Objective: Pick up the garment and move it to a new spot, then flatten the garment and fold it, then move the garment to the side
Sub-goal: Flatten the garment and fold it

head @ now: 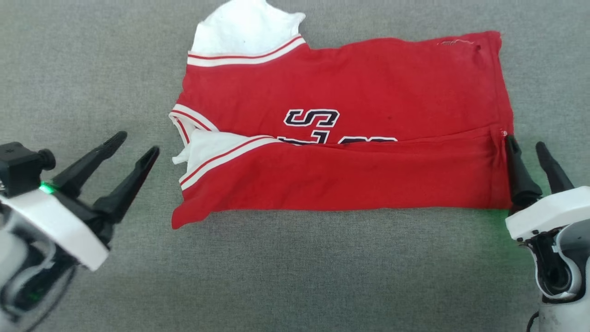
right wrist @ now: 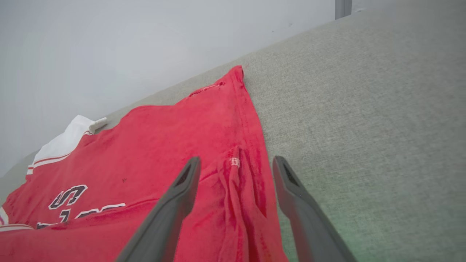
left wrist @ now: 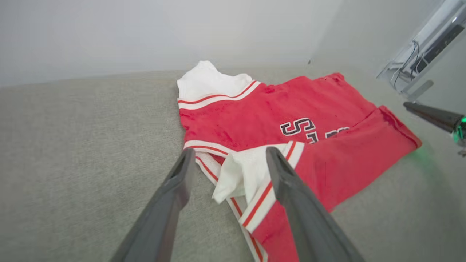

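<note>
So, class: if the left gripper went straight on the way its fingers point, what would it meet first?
Probably the garment: the open left gripper aims at the folded-over white sleeve by the neckline. Its height above the grey surface is unclear.

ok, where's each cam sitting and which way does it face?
Head view: on the head, facing down at the garment on grey surface; left gripper and right gripper show, open.
Left wrist view: left wrist, facing along own fingers at the collar end.
Right wrist view: right wrist, facing along own fingers at the hem.
Shared: all see the chest lettering.
</note>
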`<state>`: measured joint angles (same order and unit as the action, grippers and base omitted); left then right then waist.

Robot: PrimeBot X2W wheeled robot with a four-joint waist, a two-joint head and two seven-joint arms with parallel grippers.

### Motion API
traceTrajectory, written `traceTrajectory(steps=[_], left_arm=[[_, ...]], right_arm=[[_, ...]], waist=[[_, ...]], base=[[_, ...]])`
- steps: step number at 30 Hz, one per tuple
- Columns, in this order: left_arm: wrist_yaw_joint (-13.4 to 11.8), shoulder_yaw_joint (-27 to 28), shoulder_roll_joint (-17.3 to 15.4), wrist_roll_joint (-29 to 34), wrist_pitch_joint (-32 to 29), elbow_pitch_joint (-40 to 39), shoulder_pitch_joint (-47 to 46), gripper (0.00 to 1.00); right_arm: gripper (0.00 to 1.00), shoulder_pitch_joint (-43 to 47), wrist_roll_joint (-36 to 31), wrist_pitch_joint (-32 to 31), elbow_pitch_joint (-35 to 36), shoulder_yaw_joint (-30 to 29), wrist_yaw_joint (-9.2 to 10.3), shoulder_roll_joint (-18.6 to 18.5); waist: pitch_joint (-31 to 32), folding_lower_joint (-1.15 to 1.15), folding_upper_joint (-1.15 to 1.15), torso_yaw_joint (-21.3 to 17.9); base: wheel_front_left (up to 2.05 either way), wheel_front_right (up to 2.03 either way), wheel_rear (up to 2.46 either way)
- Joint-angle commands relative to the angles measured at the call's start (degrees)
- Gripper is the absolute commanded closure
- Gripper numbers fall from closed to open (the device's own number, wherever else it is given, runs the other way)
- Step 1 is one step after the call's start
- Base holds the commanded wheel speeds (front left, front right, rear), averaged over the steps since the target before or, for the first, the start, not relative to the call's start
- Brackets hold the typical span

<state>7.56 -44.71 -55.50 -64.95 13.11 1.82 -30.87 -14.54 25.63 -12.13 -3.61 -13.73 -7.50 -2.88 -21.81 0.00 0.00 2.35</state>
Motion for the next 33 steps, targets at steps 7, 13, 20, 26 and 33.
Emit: traceTrajectory(steps=[7,13,20,26,33], left_arm=[[-0.16,-6.34,-9.27,-3.28,-13.06,-6.27,-4.37,0.0],[-0.16,-11.95,-10.05,-9.93,-26.24,-6.41,-6.85,0.0],[-0.17,-15.02,-6.66,-14.65,-30.92,-1.11,-9.21,0.0],[-0.23,-18.21,-4.15,-15.91,-32.99,4.11,-9.5,0.0],[-0.17,-20.48,-2.6,-19.41,-34.31,3.42,-10.15,1.0]], right_arm=[[0.0,0.42,0.04,-1.15,3.59,0.79,0.03,-0.04],[0.0,-0.18,0.97,-0.78,4.38,2.31,0.04,-0.03],[0.0,0.33,2.34,1.06,4.02,3.17,0.03,-0.01],[0.0,0.19,3.1,2.27,3.82,4.33,0.03,-0.02],[0.0,0.29,-2.77,-3.65,5.58,7.08,0.04,-1.02]], waist=[[1.48,0.0,0.0,-1.2],[0.67,0.0,0.0,-3.6],[-1.38,0.0,0.0,-6.47],[-3.04,0.0,0.0,-8.56],[-3.51,0.0,0.0,-9.78]], base=[[0.0,0.0,0.0],[0.0,0.0,0.0],[0.0,0.0,0.0],[0.0,0.0,0.0],[0.0,0.0,0.0]])
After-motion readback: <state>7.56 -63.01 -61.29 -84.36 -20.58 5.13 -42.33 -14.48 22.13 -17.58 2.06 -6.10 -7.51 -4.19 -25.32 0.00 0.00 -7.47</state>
